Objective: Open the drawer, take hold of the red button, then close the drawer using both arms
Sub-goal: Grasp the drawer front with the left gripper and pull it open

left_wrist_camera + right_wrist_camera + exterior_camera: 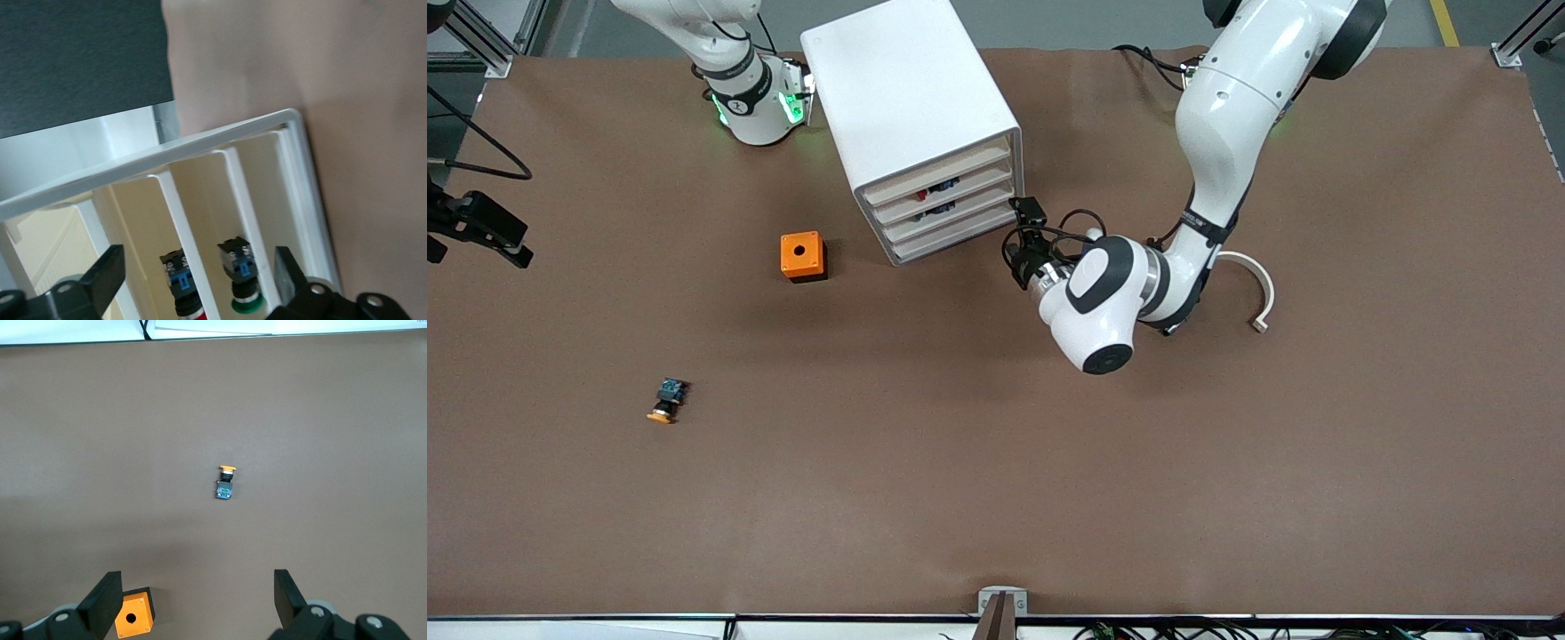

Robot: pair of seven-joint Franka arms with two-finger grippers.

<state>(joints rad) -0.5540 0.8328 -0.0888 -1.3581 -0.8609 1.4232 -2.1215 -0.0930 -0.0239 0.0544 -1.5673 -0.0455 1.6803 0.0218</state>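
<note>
Cabinet (911,107) position: on the table (996,498), toward the edge where the arm bases stand, drawer fronts facing the front camera and angled toward the left arm's end. All four drawers appear pushed in; the drawer (938,189), second from the top, shows the button (921,195) with its red cap inside.

Left gripper (1021,233): level with the drawer fronts, just beside the cabinet's front corner. Its fingers (107,270) are spread apart and hold nothing. In the left wrist view, two buttons lie in adjacent compartments, one with a green cap (245,303).

Right gripper (198,595): raised above the table, fingers spread wide, nothing held; the right arm (729,62) waits near its base.

Orange cube (802,256): on the table beside the cabinet, toward the right arm's end. Orange-capped button (667,400): lies nearer the front camera, well apart from the cube.
</note>
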